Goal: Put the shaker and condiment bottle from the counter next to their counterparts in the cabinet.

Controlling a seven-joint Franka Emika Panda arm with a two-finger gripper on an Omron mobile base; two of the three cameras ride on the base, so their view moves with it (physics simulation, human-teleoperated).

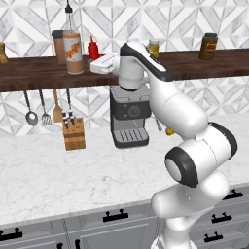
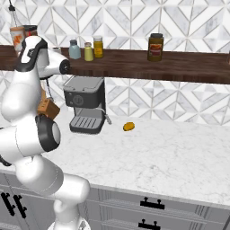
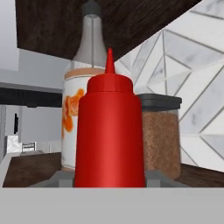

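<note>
The red condiment bottle (image 1: 93, 48) (image 3: 109, 135) stands on the dark wooden cabinet shelf (image 1: 29, 73) (image 2: 179, 65), right beside the tall orange-labelled bottle (image 1: 73, 51) (image 3: 74, 118). My gripper (image 1: 95, 62) (image 3: 109, 177) reaches in from the right. Its fingertips (image 3: 61, 177) press the base of the red bottle on both sides, so it is shut on it. The pale yellow-olive shaker (image 2: 88, 52) stands on the shelf next to the pale blue-grey shaker (image 2: 74, 50). Below lies the white marble counter (image 1: 73, 175) (image 2: 170, 152).
A brown spice jar with a dark lid (image 3: 159, 135) (image 1: 58, 46) stands behind the red bottle. A deeper yellow jar (image 2: 98, 46) and a dark brown jar (image 1: 208, 46) share the shelf. Coffee machine (image 1: 129, 119), knife block (image 1: 74, 133), hanging utensils (image 1: 44, 109) and a small orange lump (image 2: 129, 126) are below.
</note>
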